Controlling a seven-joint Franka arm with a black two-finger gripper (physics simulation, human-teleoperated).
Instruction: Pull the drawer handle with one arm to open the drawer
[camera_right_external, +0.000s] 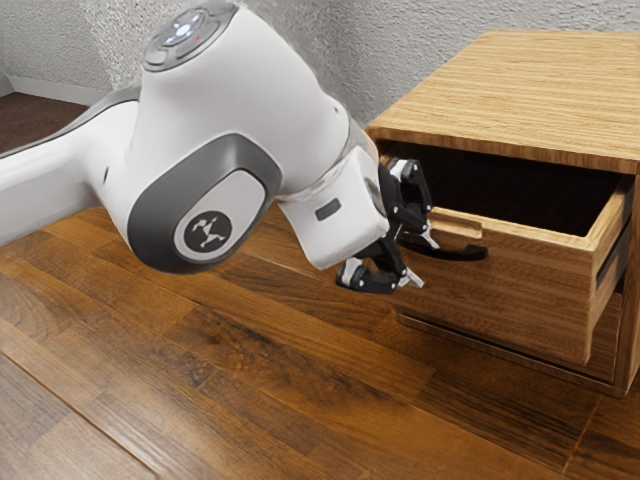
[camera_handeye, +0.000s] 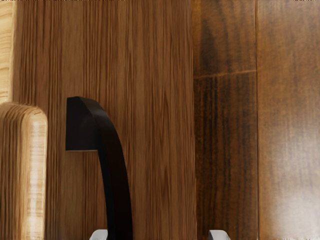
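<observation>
Wooden drawer (camera_right_external: 500, 290) stands partly drawn out of its cabinet (camera_right_external: 520, 90), which sits on the plank floor (camera_right_external: 250, 400). Its black handle (camera_right_external: 455, 250) passes between the fingers of the pincer (camera_right_external: 418, 248). The pincer is spread wider than the bar, not clamped. One finger sits close against the bar, apparently hooking it for the pull. Judgement: drawer part open, with travel remaining.

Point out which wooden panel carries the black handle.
The drawer front, pulled out beneath the cabinet top: the handle sits near its upper edge, at the tool. The cabinet top is bare.
</observation>
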